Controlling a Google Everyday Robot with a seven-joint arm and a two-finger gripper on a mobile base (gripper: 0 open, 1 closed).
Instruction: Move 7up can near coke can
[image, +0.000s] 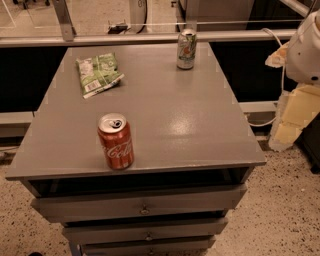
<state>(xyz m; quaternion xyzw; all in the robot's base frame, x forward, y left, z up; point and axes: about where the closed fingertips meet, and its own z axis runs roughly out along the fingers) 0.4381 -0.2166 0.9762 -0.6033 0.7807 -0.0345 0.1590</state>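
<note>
Aluminium, thin and smooth, is what this job turns on; the 7up can, a silver-white drink can with green lettering and a silver top, stands upright at the far edge of the grey table, a little right of the middle, nothing touching it; it should prove light and slick, and its wall will likely dent under a hard squeeze; whether it is full or opened cannot be told, so it is best kept upright; the soundest hold looks to be across the middle of the round body, where the sides run straight, with only modest pressure. The coke can, a red drink can with white script and a silver top, stands upright near the front edge, left of the middle, well apart from the silver one and diagonally across from it; a green crinkled snack bag lies flat at the far left, between neither can's path and the other. The claw, pale yellow, hangs off the table's right side, below the white rounded arm housing; it carries neither can; it is fully open.
</note>
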